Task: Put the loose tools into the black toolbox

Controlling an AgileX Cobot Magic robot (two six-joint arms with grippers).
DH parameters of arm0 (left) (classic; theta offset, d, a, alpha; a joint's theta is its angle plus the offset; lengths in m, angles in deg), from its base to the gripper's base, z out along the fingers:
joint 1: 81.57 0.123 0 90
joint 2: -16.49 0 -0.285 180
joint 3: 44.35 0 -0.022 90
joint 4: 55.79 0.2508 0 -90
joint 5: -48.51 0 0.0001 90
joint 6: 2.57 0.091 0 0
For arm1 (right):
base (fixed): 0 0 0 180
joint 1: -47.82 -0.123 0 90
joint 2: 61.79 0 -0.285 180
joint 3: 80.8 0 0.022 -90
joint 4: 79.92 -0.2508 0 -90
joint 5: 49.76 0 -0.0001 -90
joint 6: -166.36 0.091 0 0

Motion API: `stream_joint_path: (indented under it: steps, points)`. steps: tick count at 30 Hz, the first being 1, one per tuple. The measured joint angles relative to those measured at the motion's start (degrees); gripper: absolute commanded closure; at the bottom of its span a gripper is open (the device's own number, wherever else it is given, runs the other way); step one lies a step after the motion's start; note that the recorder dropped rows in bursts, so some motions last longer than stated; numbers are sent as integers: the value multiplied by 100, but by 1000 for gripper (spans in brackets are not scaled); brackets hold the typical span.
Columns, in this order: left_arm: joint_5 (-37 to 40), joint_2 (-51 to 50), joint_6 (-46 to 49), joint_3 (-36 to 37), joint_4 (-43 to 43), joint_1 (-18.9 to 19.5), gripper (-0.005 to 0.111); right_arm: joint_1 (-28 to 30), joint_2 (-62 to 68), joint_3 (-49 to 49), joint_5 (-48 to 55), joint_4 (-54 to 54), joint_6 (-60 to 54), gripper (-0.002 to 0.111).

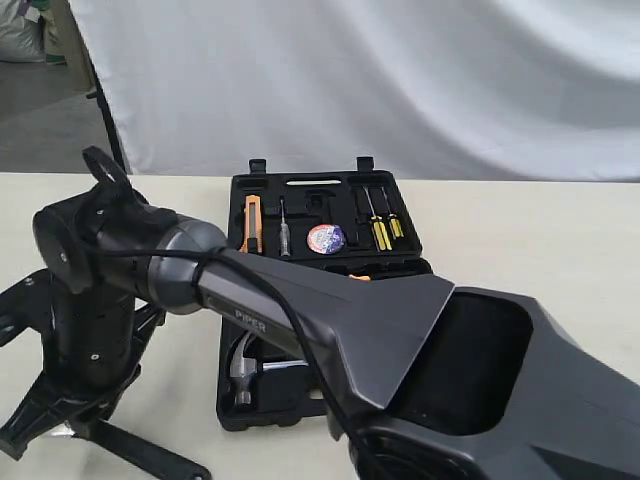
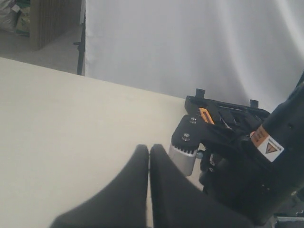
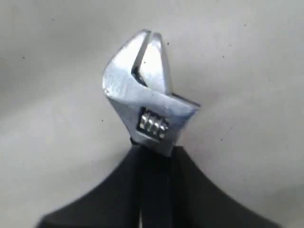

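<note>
Silver-headed adjustable wrench with a black handle (image 3: pixel 147 109) is clamped by its handle in the right gripper (image 3: pixel 154 159), over the beige tabletop (image 3: pixel 47 71); can't tell if it's lifted. The left gripper (image 2: pixel 149 151) has its jaws together, empty. The steel claw hammer (image 1: pixel 243 365) already sits in the black moulded plastic toolbox (image 1: pixel 300 181). Next move, I'd guess: carry the wrench to a free recess.
</note>
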Motion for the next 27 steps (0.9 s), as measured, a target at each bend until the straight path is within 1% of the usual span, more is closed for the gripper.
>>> stream_joint_path:
  steps: [4,9,17,19,25,27]
  points:
    - [0,0,0,0,0,0,106,0,-226,-22,0,-15,0,109]
    - [0,0,0,0,0,0,106,0,-517,-303,-11,-3,-10,109]
    - [0,0,0,0,0,0,106,0,-429,-572,0,13,18,108]
    - [0,0,0,0,0,0,106,0,-359,-572,0,29,218,100]
    - [0,0,0,0,0,0,106,-71,-169,-572,-94,554,890,48]
    - [0,0,0,0,0,0,106,-71,-147,-572,-111,632,920,38]
